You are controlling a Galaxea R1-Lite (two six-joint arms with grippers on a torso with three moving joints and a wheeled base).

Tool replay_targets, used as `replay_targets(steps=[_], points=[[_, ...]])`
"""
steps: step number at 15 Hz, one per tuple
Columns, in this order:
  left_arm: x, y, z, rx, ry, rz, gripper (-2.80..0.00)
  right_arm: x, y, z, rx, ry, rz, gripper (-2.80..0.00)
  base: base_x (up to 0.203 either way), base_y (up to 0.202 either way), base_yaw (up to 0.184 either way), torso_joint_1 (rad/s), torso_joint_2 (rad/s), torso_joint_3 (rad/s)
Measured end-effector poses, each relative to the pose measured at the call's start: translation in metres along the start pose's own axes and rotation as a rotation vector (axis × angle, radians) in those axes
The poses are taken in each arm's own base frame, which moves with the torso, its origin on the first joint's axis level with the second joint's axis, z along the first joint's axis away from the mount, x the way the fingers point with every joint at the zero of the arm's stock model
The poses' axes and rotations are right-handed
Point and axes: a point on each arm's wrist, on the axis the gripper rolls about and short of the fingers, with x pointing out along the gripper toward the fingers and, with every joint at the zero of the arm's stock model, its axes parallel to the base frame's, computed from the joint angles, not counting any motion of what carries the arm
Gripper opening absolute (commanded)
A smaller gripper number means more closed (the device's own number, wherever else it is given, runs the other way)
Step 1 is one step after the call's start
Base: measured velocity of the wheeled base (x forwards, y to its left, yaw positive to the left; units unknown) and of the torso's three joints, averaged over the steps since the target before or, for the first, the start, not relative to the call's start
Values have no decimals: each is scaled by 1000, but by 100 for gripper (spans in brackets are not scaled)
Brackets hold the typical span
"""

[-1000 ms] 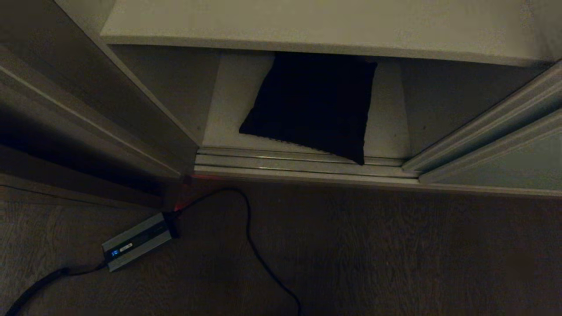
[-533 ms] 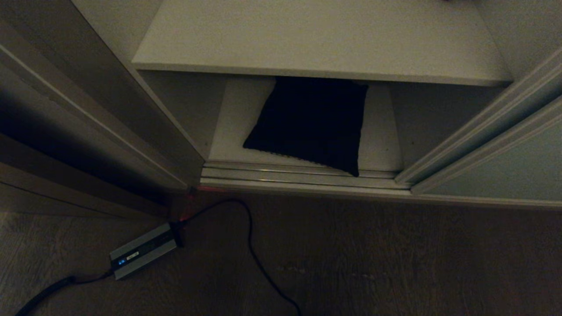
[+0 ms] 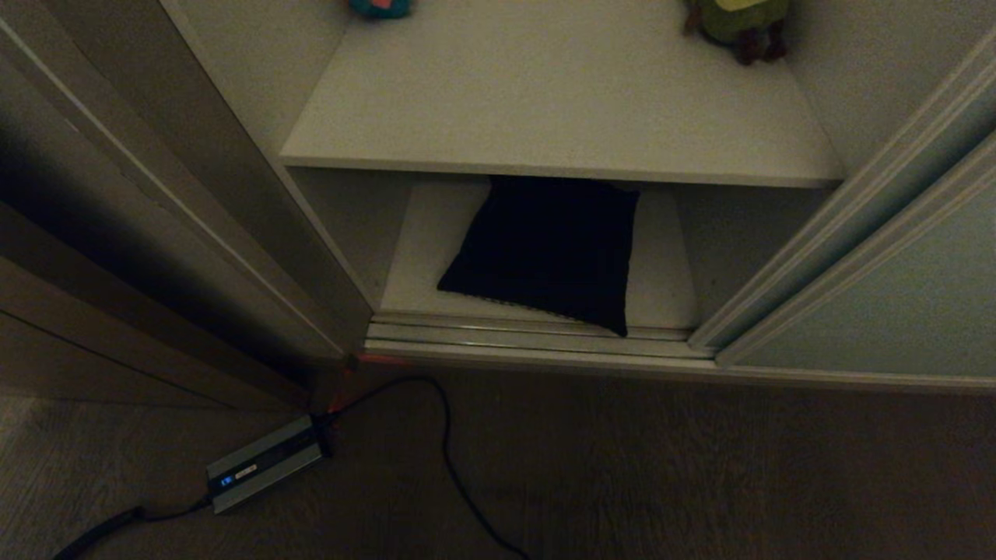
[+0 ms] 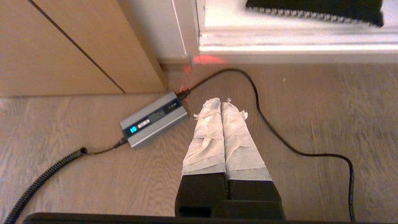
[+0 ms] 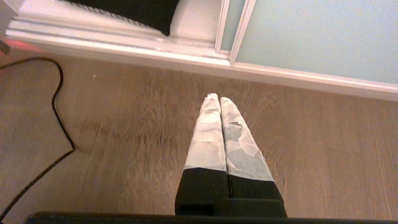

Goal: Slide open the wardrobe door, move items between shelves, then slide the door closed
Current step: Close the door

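Observation:
The sliding wardrobe door [image 3: 895, 311], a pale grey-green panel, stands slid to the right, leaving the wardrobe open. A dark cushion [image 3: 545, 249] lies on the bottom shelf [image 3: 669, 288], one corner reaching the floor track [image 3: 537, 338]. Above it is an off-white shelf [image 3: 560, 117]. Neither arm shows in the head view. My left gripper [image 4: 221, 101] hangs shut and empty over the wood floor beside a silver box [image 4: 154, 119]. My right gripper [image 5: 216, 97] hangs shut and empty over the floor in front of the door [image 5: 311, 34].
A silver box [image 3: 264, 464] with a black cable [image 3: 447, 435] lies on the floor at the left. Brown wood panelling [image 3: 117, 233] flanks the opening on the left. A teal toy [image 3: 379, 6] and a green plush [image 3: 739, 19] sit at the back of the upper shelf.
The whole head view has shifted: the camera now looks higher, showing more of the upper shelf and two toys at its back. Cushion, door and box have not moved.

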Motion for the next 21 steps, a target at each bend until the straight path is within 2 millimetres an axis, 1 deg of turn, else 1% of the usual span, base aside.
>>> replay_targets(steps=[7, 15, 19, 21], points=[[0, 0, 0, 3, 0, 0, -280, 0, 0, 0, 0, 0, 0, -280, 0, 0, 0, 1, 4, 200], [0, 0, 0, 2, 1, 1, -280, 0, 0, 0, 0, 0, 0, -280, 0, 0, 0, 2, 1, 22], [0, 0, 0, -43, 0, 17, -280, 0, 0, 0, 0, 0, 0, -280, 0, 0, 0, 2, 3, 16], [0, 1, 0, -38, 3, 33, -280, 0, 0, 0, 0, 0, 0, -280, 0, 0, 0, 0, 0, 0]])
